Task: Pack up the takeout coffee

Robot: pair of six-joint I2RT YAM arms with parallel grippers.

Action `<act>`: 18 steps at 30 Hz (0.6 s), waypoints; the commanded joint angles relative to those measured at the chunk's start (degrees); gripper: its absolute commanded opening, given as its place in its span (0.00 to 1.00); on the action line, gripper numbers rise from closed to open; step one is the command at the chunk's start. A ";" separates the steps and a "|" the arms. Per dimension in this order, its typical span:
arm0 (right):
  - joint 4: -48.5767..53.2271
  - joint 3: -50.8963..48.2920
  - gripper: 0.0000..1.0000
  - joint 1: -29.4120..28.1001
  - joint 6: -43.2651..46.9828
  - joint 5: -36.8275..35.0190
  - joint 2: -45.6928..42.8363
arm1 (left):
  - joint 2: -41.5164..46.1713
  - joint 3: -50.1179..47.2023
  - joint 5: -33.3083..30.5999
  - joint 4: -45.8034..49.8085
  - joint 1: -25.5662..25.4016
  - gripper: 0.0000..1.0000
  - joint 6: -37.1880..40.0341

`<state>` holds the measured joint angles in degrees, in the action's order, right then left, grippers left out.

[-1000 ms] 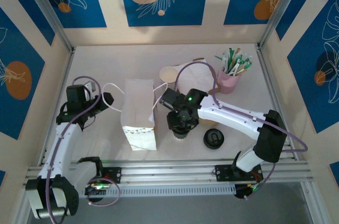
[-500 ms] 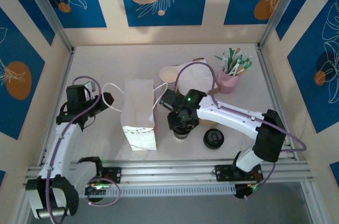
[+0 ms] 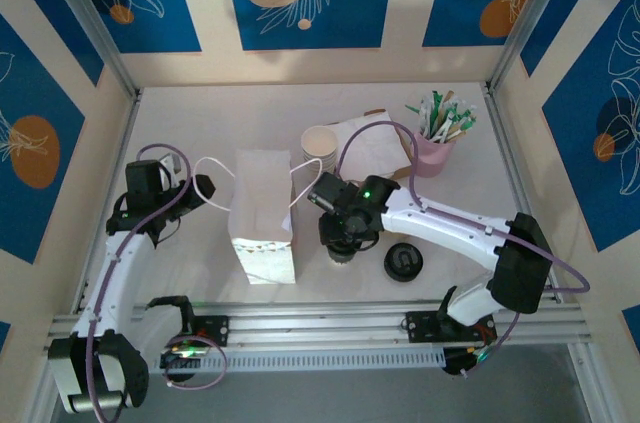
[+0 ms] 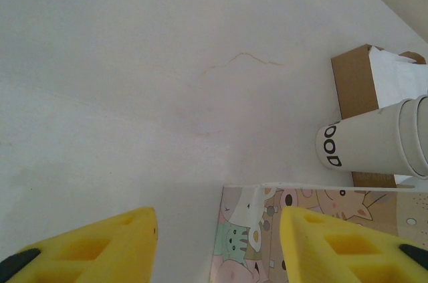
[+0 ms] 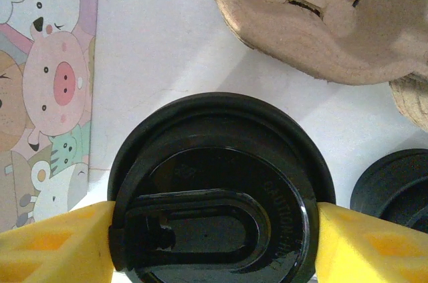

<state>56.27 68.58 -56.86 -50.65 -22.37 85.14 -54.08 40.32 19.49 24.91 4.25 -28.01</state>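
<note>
Right pincer [image 5: 214, 246] closed on the takeout coffee [image 5: 214, 182]; yellow pads [image 5: 53, 243] pressed to either side at lid level. The cup stands on the surface [image 3: 200, 123] just right of the paper bag [image 3: 262, 218]. Left pincer [image 4: 217, 229] on the bag's left side, jaws apart, nothing held.

Risks, as judged:
- Grip sits high, at the lid rim. A lift could pop the lid or let the cup slip out beneath it and spill.
- Hard squeeze could buckle the paper wall.
- The bag is light and unsteadied. A brush from the cup or arm on the way in could tip it or fold its mouth shut.
- Loose black lid [image 3: 403, 261], further right of the bag, lies near the swing path.

Containers:
- Bag: upright, contents not visible.
- Coffee: lidded, fill hidden.
- Pink cup [image 3: 432, 155], far right of bag: holds stirrers [image 3: 440, 115].
- Cream cup stack [image 3: 318, 143], behind-right of bag: no lids.
</note>
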 commanded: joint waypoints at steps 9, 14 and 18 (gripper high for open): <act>2.70 -7.76 0.68 -2.12 -7.16 -0.50 6.59 | -0.39 0.32 0.77 0.12 -0.65 0.51 0.06; 4.46 -4.73 0.68 -1.96 -7.18 -2.93 4.15 | 0.16 0.30 0.59 0.37 -0.74 0.51 0.14; 4.81 -1.70 0.69 -1.44 -6.19 -3.97 2.42 | 0.33 0.25 0.39 0.32 -0.74 0.51 0.15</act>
<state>55.37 68.58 -58.85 -56.01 -25.74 84.66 -54.22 40.32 19.49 24.91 3.95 -28.01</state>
